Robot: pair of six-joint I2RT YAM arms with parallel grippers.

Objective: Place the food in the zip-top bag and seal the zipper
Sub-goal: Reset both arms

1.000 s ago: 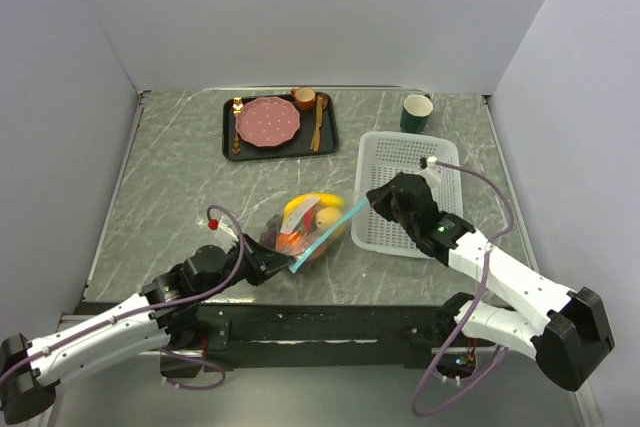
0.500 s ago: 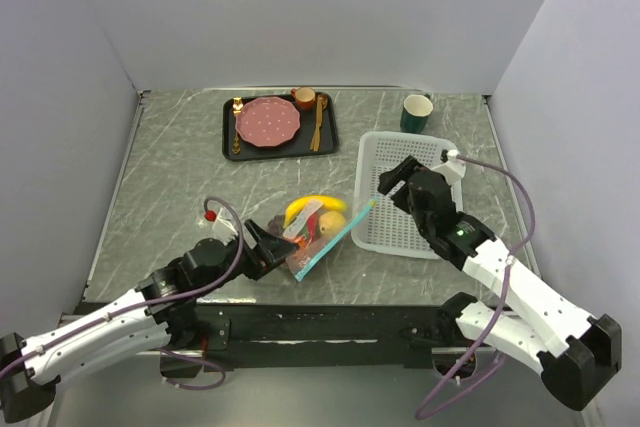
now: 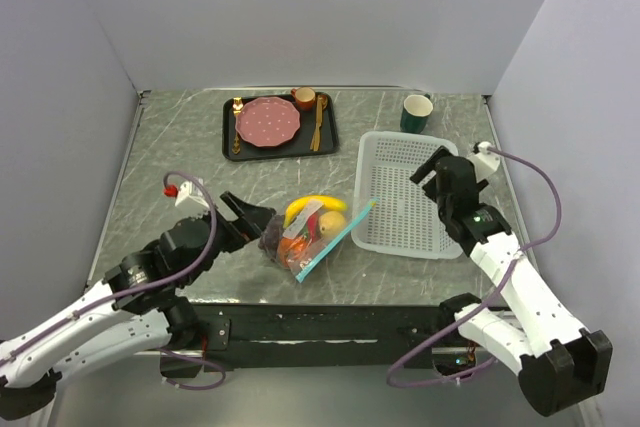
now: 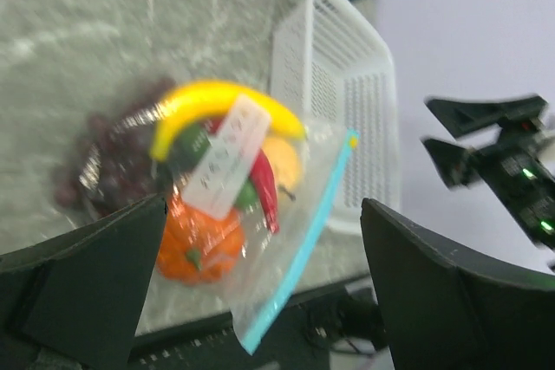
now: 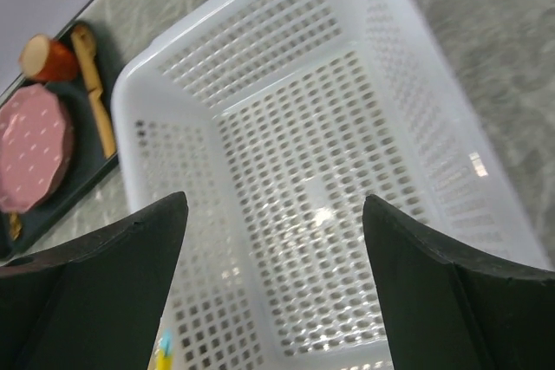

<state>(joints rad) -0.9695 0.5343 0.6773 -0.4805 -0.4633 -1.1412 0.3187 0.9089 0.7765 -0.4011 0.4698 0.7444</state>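
Observation:
The zip-top bag (image 3: 312, 237) lies on the table with the food inside: yellow banana (image 4: 217, 97), orange fruit (image 4: 198, 247), red chili (image 4: 265, 188) and dark grapes (image 4: 91, 171). Its teal zipper (image 3: 335, 240) runs in a straight line along the bag's right edge, also in the left wrist view as the zipper (image 4: 299, 253). My left gripper (image 3: 250, 214) is open just left of the bag, holding nothing; in its own view the left gripper (image 4: 264, 207) frames the bag from a distance. My right gripper (image 3: 428, 173) hangs open and empty over the basket, as the right gripper (image 5: 275, 201).
A white mesh basket (image 3: 400, 135) stands right of the bag; its floor (image 5: 347, 171) fills the right wrist view. A black tray (image 3: 228, 142) with a pink plate (image 3: 267, 122), gold cutlery and an orange cup sits at the back. A green cup (image 3: 417, 112) stands behind the basket.
Both grippers opened and let go of the bag's zipper ends. The left one drew back to the left, the right one moved right over the basket. The bag settled onto the table.

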